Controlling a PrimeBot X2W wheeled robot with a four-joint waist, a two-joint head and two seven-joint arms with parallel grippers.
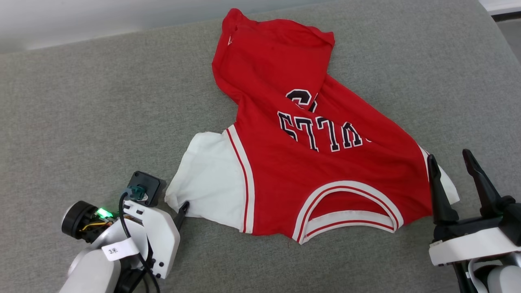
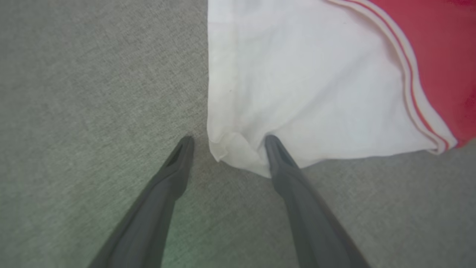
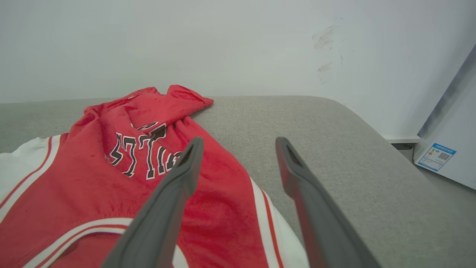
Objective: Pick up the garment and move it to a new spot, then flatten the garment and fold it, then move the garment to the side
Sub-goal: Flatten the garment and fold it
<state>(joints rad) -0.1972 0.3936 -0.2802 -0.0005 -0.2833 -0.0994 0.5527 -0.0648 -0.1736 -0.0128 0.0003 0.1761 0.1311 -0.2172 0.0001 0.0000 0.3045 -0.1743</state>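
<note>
Garment lies rumpled, collar nearest the robot, on the grey upholstered surface, with the left hand spread astride a corner of its white sleeve, one fingertip on the cloth, and the right hand spread, empty, by the opposite sleeve.

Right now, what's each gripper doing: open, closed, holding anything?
Left gripper: open around the white sleeve corner of the garment, nothing gripped.
Right gripper: open, empty, at the garment's other sleeve.

Red garment, white sleeves, striped trim, on grey couch.
</note>
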